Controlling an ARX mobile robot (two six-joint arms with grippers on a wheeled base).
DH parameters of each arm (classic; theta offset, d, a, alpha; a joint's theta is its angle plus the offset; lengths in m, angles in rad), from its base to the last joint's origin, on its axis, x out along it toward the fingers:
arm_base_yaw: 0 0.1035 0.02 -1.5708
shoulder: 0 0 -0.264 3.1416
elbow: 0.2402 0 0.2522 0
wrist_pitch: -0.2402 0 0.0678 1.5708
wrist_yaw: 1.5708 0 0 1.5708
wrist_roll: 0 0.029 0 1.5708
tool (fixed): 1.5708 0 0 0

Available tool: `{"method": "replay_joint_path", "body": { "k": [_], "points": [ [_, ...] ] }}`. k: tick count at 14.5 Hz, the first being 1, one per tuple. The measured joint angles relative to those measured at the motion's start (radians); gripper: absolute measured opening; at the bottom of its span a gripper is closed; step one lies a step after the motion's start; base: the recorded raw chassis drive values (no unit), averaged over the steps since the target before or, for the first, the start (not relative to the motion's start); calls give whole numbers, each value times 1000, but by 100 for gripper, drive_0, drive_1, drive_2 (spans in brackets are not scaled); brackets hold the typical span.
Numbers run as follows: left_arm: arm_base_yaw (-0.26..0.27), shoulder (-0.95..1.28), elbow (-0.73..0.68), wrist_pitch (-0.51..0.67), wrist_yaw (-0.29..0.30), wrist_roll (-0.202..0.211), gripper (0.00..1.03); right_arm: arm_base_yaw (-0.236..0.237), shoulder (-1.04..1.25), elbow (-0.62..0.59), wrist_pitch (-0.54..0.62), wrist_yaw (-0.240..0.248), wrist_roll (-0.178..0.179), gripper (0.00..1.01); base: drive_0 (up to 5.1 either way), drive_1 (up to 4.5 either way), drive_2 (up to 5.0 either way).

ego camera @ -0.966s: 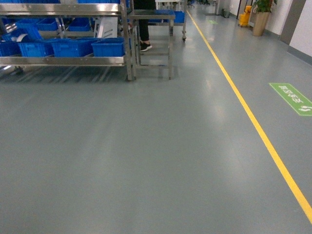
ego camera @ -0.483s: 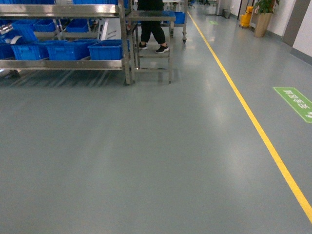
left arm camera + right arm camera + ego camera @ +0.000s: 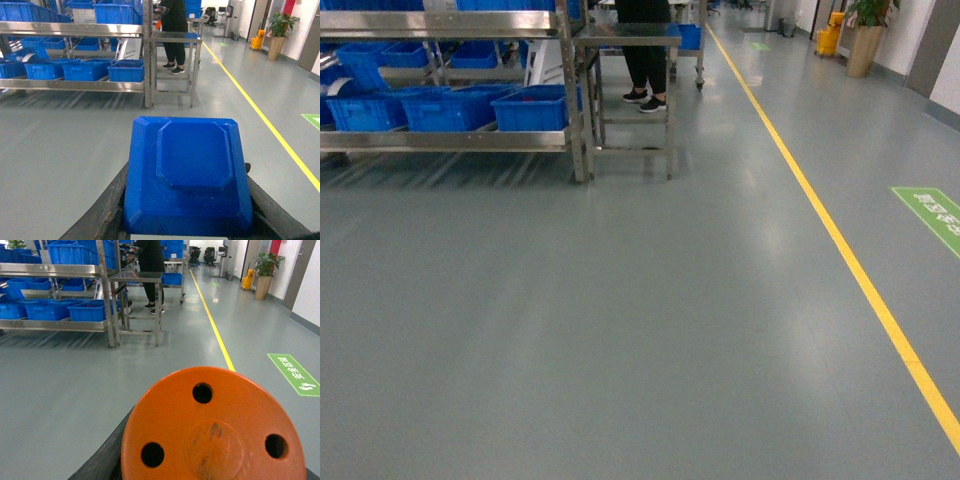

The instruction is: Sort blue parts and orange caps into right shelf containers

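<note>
Blue part [image 3: 189,175] was gripped in left fingers [image 3: 100,212], orange cap [image 3: 212,427] in right fingers [image 3: 107,452], both held fwd for carrying toward shelf [image 3: 450,140] w/ blue containers [image 3: 535,108], still well apart.

chunky blue plastic part [image 3: 189,180]: smooth, satiny | round orange plastic cap [image 3: 214,435]: matt, scuffed centre | stainless-steel shelf [image 3: 450,140]: shiny | grey floor [image 3: 620,320]: glossy

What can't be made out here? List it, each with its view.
- Left gripper fingers: left wrist view, covered by the blue part.
- Right gripper fingers: right wrist view, covered by the orange cap.
- Both arms: absent from head view.
- Person's upper body: cut off by the head view's top edge.
- Blue crates' contents: too far.
</note>
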Motion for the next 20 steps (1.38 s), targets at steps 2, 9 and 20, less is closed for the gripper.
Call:
{"method": "replay_joint_path", "body": {
  "k": [2, 9, 20],
  "points": [
    [0, 0, 0, -2, 0, 0, 43, 0, 0, 0, 0, 0, 0, 45, 3, 429, -422],
    [0, 0, 0, -3, 0, 0, 43, 0, 0, 0, 0, 0, 0, 45, 3, 429, -423],
    [0, 0, 0, -3, -1, 0, 43, 0, 0, 0, -1, 0, 0, 45, -4, 423, -431]
  ]
}}
